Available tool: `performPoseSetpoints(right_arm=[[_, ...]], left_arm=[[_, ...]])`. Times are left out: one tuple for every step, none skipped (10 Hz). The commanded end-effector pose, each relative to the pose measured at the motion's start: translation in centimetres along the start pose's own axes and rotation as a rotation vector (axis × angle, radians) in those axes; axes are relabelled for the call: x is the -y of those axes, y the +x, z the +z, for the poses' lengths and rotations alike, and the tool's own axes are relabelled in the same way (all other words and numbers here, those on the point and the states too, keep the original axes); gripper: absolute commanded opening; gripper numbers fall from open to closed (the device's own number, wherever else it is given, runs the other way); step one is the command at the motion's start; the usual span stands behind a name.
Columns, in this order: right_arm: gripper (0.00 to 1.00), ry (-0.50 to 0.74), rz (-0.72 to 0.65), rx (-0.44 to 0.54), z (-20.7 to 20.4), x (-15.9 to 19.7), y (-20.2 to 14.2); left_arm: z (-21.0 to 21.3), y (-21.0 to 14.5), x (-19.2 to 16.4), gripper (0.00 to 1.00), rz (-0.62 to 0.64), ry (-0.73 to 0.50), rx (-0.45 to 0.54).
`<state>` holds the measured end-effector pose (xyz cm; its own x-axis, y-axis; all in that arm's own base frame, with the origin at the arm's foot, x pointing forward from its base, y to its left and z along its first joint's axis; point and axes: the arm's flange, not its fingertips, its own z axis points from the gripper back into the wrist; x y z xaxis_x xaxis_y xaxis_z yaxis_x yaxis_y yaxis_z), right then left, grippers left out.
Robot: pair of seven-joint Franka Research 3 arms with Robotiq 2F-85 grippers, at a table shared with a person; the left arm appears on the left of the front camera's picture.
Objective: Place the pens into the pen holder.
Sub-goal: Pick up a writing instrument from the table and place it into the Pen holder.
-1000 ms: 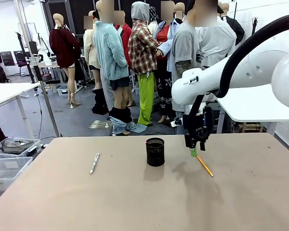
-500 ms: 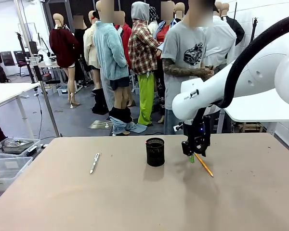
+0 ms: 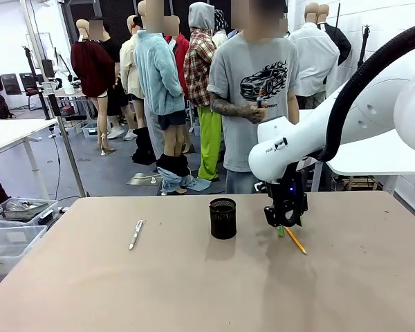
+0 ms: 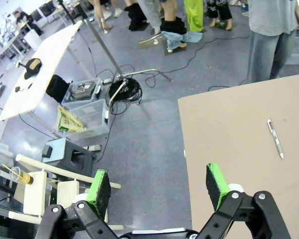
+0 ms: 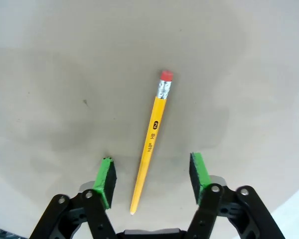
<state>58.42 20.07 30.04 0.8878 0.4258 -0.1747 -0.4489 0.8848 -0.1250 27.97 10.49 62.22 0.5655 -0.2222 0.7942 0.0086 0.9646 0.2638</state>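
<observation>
Right claw [image 5: 152,168] seemingly lower, astride pencil [image 5: 153,130].

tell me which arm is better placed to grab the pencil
Right. The right gripper, open, straddles the pencil on the table; the left gripper hangs at the table's edge, well away.
</observation>
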Motion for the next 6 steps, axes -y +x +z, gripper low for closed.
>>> performPoseSetpoints(right_arm=[[0.45, 0.032, 0.010, 0.020, -1.03, 0.08, -0.44], [0.25, 0.038, 0.015, 0.019, -1.21, 0.01, -0.44], [0.05, 0.039, 0.015, 0.016, -1.36, 0.05, -0.49], [0.00, 0.050, 0.023, 0.007, -1.62, 0.05, -0.42], [0.00, 0.055, 0.026, 0.006, -1.58, 0.04, -0.39], [0.00, 0.049, 0.031, 0.003, -1.35, -0.04, -0.36]], left_arm=[[-0.08, 0.08, -0.05, 1.00, 0.004, 0.002, 0.006], [-0.08, 0.08, -0.05, 1.00, 0.004, 0.002, 0.006], [-0.08, 0.08, -0.05, 1.00, 0.004, 0.002, 0.006], [-0.08, 0.08, -0.05, 1.00, 0.004, 0.002, 0.006], [-0.08, 0.08, -0.05, 1.00, 0.004, 0.002, 0.006], [-0.08, 0.08, -0.05, 1.00, 0.004, 0.002, 0.006]])
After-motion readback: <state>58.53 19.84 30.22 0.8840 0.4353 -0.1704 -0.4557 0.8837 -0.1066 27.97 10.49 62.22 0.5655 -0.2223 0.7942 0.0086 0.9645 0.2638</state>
